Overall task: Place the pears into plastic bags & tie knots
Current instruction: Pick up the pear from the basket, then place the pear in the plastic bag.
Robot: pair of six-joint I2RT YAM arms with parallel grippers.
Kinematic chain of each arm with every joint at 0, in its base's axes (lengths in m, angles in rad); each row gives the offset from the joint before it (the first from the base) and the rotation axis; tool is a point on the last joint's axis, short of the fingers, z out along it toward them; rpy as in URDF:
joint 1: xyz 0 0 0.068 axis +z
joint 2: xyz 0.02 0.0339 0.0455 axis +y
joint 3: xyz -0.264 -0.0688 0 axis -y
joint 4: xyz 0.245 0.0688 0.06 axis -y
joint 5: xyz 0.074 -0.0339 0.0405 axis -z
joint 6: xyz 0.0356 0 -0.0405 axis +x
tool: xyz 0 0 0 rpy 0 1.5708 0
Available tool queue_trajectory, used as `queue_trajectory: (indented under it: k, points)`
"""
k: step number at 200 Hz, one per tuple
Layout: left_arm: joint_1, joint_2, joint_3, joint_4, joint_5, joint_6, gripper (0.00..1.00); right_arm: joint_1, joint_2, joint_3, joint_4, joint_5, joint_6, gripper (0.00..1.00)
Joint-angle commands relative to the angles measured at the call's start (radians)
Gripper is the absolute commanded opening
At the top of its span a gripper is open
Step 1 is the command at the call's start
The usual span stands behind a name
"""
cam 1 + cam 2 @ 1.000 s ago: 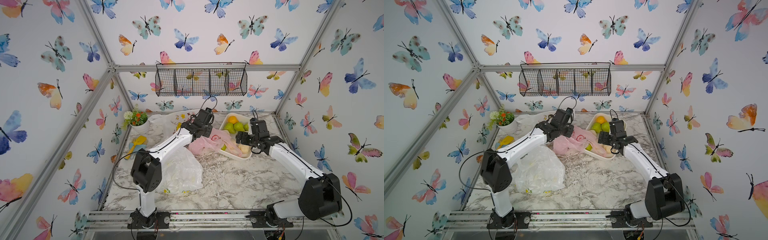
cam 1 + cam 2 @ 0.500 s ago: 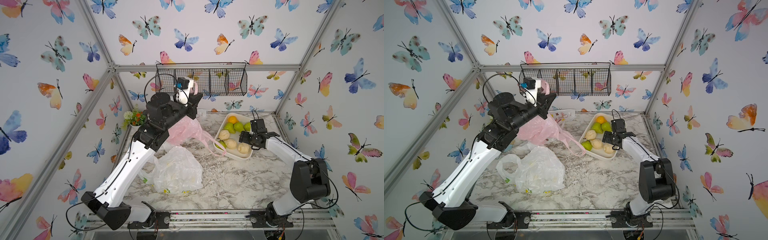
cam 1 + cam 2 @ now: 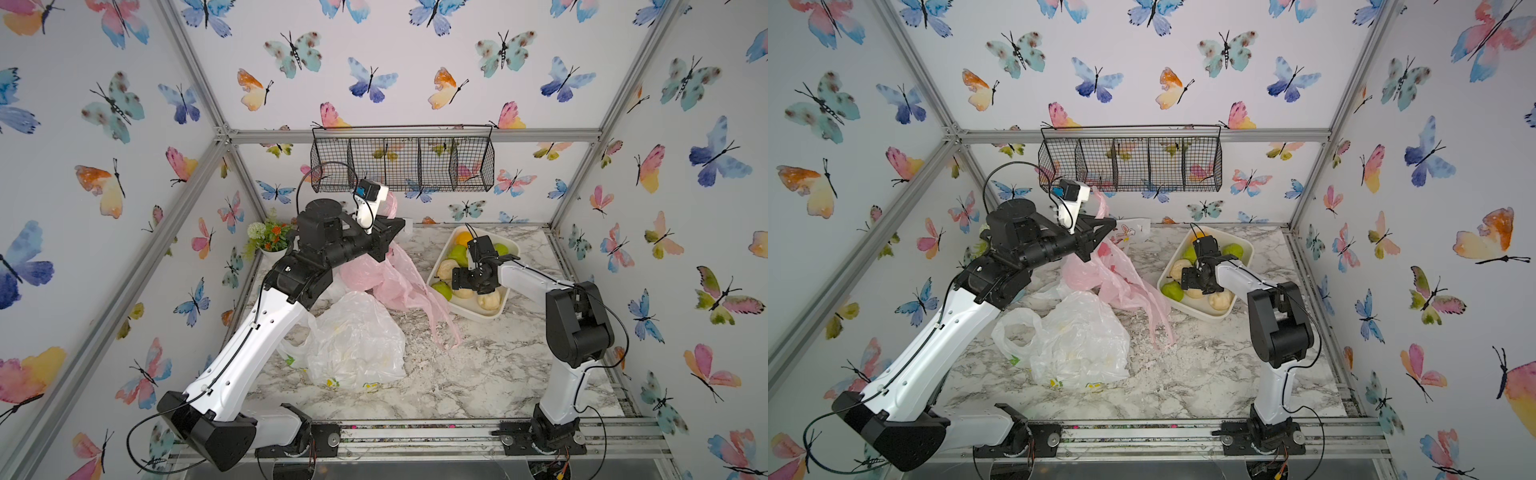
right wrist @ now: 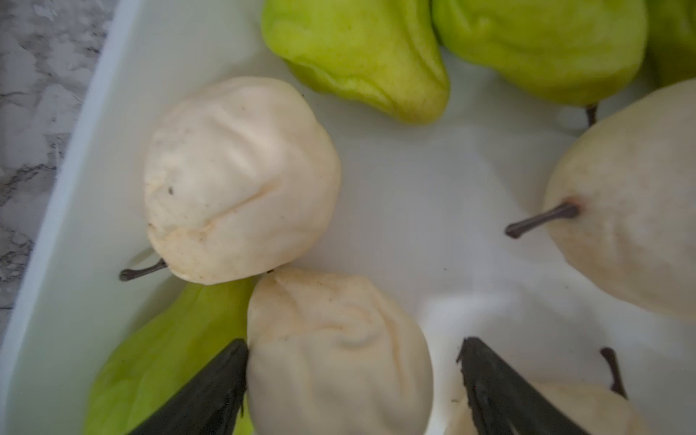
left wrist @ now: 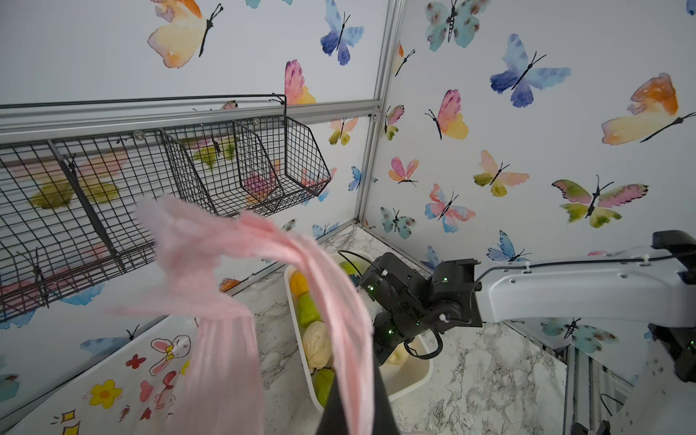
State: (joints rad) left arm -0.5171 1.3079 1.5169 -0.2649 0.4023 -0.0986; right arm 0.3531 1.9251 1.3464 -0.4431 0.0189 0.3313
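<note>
In both top views my left gripper (image 3: 397, 226) was clamped shut on the pink bag (image 3: 399, 282), lifted high near the middle, its thin film dangling to the table (image 3: 478, 374). The right gripper (image 3: 457, 284) hung over the tray (image 3: 478, 316) at the far right. Left wrist: the bag draped limp and bunched; I judged it light and slippery, best pinched at its handles. Right wrist: jaws wide astride a cream pear (image 4: 335, 350) in the tray, dented and soft-looking, so I'd squeeze its belly gently
</note>
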Motion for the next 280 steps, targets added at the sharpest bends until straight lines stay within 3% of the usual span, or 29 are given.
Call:
queue_trajectory:
  k: [1, 21, 39, 59, 106, 126, 142, 154, 196, 236, 255, 280]
  points:
    - [0.014, -0.014, -0.022, 0.04, 0.072, -0.044, 0.0, 0.001, 0.061, 0.037, -0.084, 0.003, -0.026, 0.91]
    - [0.015, -0.006, -0.036, 0.063, 0.105, -0.063, 0.0, 0.003, 0.094, 0.063, -0.095, 0.028, -0.02, 0.89]
    - [0.015, 0.005, -0.056, 0.085, 0.115, -0.079, 0.0, 0.002, 0.057, 0.045, -0.06, 0.029, -0.006, 0.8]
    - [0.014, 0.018, -0.08, 0.105, 0.125, -0.087, 0.0, 0.001, -0.027, 0.034, -0.028, 0.023, -0.003, 0.71]
    - [0.022, 0.08, -0.071, 0.129, 0.124, -0.098, 0.0, 0.001, -0.305, -0.004, -0.021, -0.148, 0.046, 0.63]
    - [0.032, 0.114, -0.042, 0.093, 0.116, -0.1, 0.0, 0.003, -0.491, -0.106, 0.072, -0.318, 0.163, 0.63]
    - [0.032, 0.136, -0.029, 0.097, 0.126, -0.12, 0.0, 0.014, -0.602, -0.223, 0.279, -0.497, 0.363, 0.61]
    - [0.03, 0.151, -0.028, 0.122, 0.155, -0.139, 0.0, 0.057, -0.639, -0.262, 0.41, -0.544, 0.485, 0.59]
    - [0.028, 0.14, -0.018, 0.141, 0.143, -0.193, 0.0, 0.235, -0.606, -0.322, 0.829, -0.545, 0.805, 0.59]
    - [0.027, 0.109, -0.017, 0.165, 0.14, -0.243, 0.0, 0.342, -0.47, -0.471, 1.034, -0.482, 0.956, 0.57]
    - [-0.002, 0.12, -0.026, 0.188, 0.137, -0.261, 0.0, 0.371, -0.393, -0.465, 0.994, -0.437, 0.92, 0.57]
    - [-0.029, 0.134, -0.062, 0.242, 0.18, -0.316, 0.0, 0.407, -0.333, -0.373, 0.666, -0.207, 0.744, 0.58]
